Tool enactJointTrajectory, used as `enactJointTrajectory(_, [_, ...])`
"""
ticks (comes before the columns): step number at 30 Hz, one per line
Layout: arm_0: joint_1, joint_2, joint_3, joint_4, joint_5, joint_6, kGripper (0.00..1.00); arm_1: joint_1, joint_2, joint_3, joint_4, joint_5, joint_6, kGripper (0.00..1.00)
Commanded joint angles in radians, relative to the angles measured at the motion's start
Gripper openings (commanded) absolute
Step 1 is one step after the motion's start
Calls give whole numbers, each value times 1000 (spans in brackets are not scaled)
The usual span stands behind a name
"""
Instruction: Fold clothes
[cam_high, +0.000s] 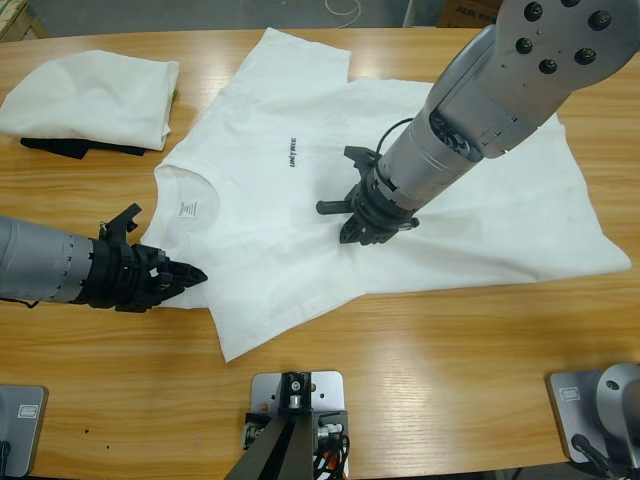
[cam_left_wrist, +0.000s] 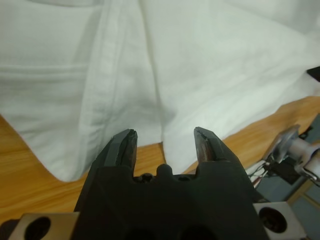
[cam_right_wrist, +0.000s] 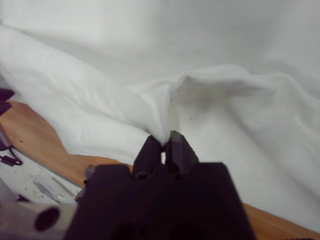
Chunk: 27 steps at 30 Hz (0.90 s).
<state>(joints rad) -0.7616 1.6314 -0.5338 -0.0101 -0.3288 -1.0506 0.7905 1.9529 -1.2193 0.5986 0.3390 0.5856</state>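
The right hand (cam_right_wrist: 163, 141) is pinching a fold of the white T-shirt (cam_high: 300, 110) while the left hand (cam_left_wrist: 165, 145) is hovering spread at the shirt's edge.

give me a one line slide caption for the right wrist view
Right gripper shut on a pinched ridge of the spread white T-shirt, with wooden table showing beneath.
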Motion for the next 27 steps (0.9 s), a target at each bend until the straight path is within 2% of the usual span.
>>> enactJointTrajectory(1, [13,38,28,-69,-1,-19,444,13,44,15,-11,-2,-4,0])
enactJointTrajectory(13, [13,81,34,-114,47,-18,444,15,47,17,-15,-5,-3,0])
enactJointTrajectory(15, [12,92,33,-122,54,-14,485,15,46,17,-16,-5,-3,0])
enactJointTrajectory(23, [12,104,18,-144,60,-14,487,15,46,19,-22,-5,-3,0])
enactJointTrajectory(27, [8,112,38,-222,66,-13,485,15,46,21,-25,-5,-3,0])
